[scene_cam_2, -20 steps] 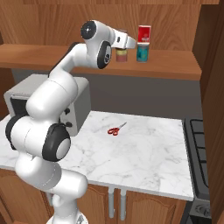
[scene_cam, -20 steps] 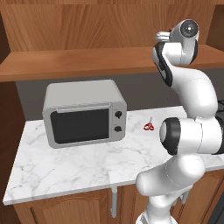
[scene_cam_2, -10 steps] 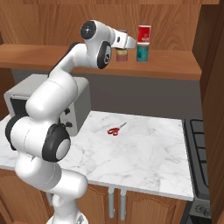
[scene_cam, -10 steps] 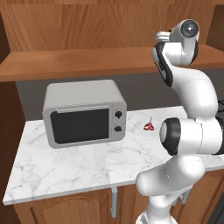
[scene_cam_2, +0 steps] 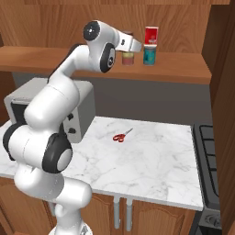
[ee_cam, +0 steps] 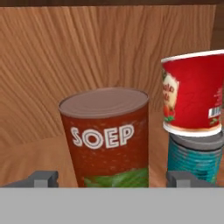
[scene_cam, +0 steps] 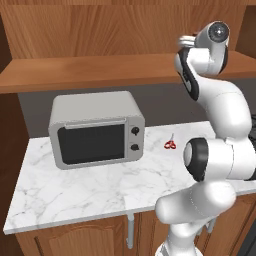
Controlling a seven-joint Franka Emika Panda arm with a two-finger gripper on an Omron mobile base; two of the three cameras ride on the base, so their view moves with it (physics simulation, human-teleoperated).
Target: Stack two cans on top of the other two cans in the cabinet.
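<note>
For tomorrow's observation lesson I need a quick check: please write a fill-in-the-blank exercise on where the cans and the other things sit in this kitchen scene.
1. The bright red can stands on top of the ____ can.
2. The dark red-brown can bears the word ____.
3. On the marble counter, right of the microwave, lies a pair of red ____.
4. The tool has its two tips on either side of the ____ can.

Missing words: teal-blue; SOEP; scissors; dark red-brown
</note>
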